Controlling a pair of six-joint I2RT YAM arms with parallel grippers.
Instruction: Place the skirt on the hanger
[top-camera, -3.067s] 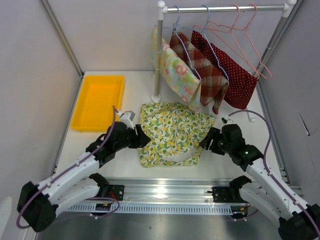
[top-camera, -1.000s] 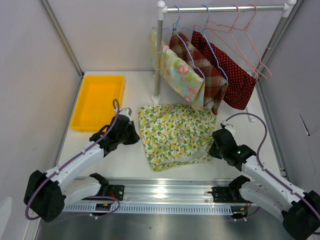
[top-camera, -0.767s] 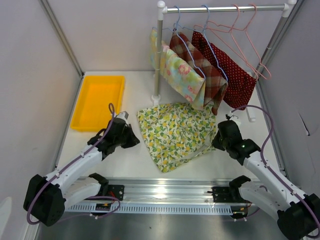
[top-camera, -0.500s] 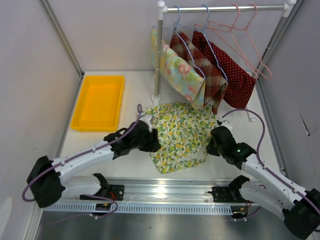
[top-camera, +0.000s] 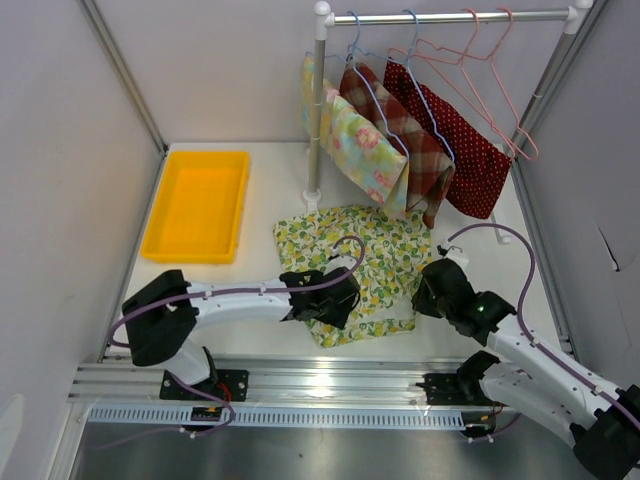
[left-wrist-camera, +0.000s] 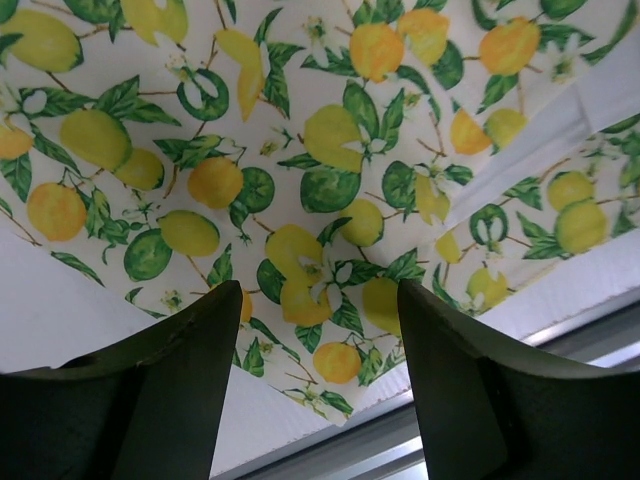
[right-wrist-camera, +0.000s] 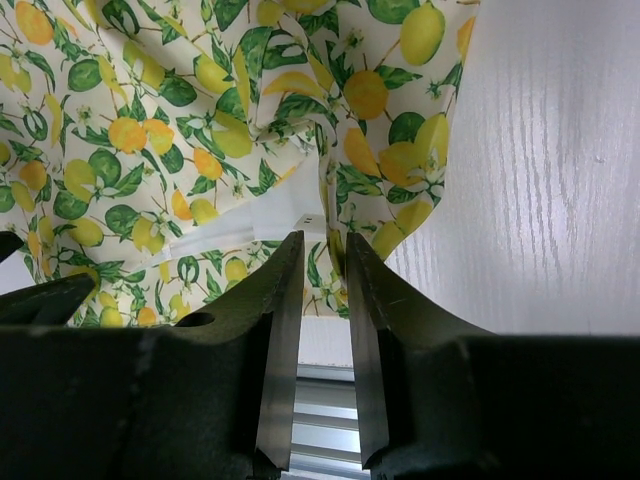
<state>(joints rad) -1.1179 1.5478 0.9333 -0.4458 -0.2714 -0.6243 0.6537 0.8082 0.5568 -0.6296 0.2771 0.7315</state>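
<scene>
The skirt (top-camera: 390, 255) lies flat on the table (top-camera: 270, 190), beneath the left pincer (left-wrist-camera: 318, 300) and at the right pincer's (right-wrist-camera: 325, 240) tips. The left's jaws are spread wide, empty. The right's are parted by 1 narrow slit, pinching nothing clearly. Risk: either pinch takes only 1 loose fold, and the cloth slips out before reaching the rail (top-camera: 450, 17) far beyond both.

The skirt (top-camera: 380, 250) lies on the tabletop (top-camera: 268, 185) before the rack (top-camera: 318, 110), the tray (top-camera: 195, 205) to its left; left pincer (top-camera: 340, 296) over its near part, right pincer (top-camera: 424, 290) at its right edge.
</scene>
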